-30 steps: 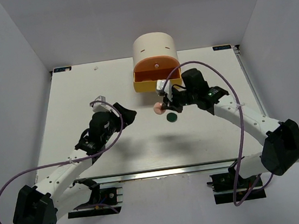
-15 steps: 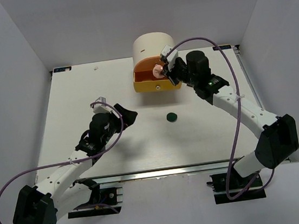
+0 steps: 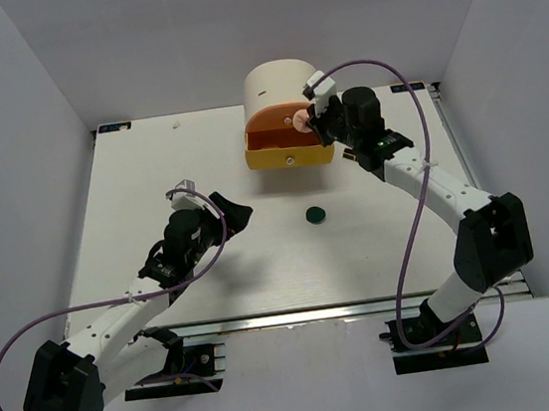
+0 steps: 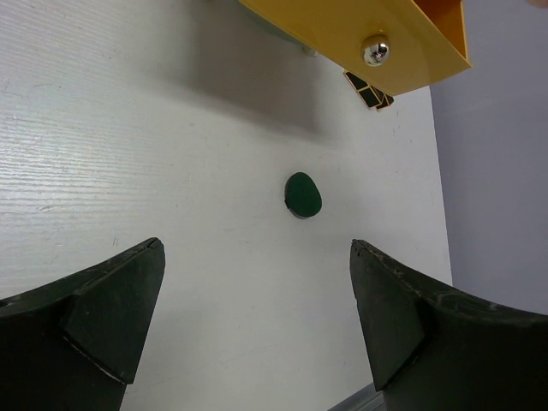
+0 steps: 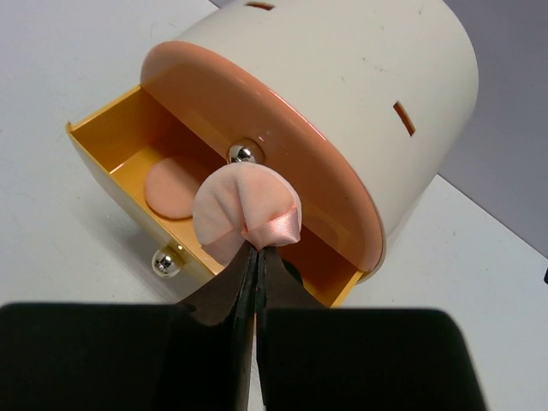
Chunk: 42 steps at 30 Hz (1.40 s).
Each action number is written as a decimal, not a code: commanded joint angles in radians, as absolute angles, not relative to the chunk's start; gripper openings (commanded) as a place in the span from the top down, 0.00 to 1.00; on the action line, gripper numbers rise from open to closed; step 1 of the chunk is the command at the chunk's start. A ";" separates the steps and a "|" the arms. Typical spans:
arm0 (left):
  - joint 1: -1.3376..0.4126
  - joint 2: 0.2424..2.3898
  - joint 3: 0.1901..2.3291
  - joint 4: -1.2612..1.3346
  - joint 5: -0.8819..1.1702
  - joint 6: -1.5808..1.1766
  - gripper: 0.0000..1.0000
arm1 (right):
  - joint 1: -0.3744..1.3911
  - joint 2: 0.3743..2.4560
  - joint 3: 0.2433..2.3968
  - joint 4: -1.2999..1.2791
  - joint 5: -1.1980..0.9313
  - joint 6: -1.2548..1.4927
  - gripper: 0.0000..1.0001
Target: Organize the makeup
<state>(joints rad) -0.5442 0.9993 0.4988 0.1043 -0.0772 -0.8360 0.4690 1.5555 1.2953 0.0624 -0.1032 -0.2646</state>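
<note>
My right gripper (image 5: 259, 250) is shut on a pink round puff (image 5: 244, 210) by its satin ribbon and holds it above the open yellow drawer (image 5: 107, 154) of the cream cabinet (image 5: 360, 77). In the top view the puff (image 3: 297, 119) hangs over the drawer (image 3: 288, 156). Another pink disc (image 5: 171, 188) lies flat inside the drawer. A dark green disc (image 3: 315, 216) lies on the table in front of the cabinet, also in the left wrist view (image 4: 302, 195). My left gripper (image 4: 257, 325) is open and empty, low over the table left of the green disc.
The cream cabinet (image 3: 282, 89) stands at the back middle, its orange upper drawer (image 5: 282, 163) shut, its yellow lower drawer pulled out towards me. The drawer's front with a metal knob (image 4: 375, 50) shows in the left wrist view. White walls close in the table.
My right gripper has lifted the pink puff from the table beside the green disc and carried it back over the open drawer. The left arm has not moved.
</note>
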 commanded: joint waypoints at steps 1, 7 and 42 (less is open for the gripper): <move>-0.540 0.982 0.502 0.120 -0.069 -0.831 0.02 | 0.466 1.583 1.336 0.121 -0.066 -0.252 1.00; -0.540 0.982 0.500 0.117 -0.069 -0.831 0.02 | 0.465 1.634 1.315 0.133 -0.029 -0.310 0.95; -0.624 1.209 0.583 0.233 0.048 -0.828 0.03 | 0.393 1.316 1.017 -0.281 -0.713 -0.608 0.46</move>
<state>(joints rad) -0.6193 1.2228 0.5529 0.2199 0.0307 -0.8356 0.3946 1.3041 1.0729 -0.2081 -0.6849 -0.5705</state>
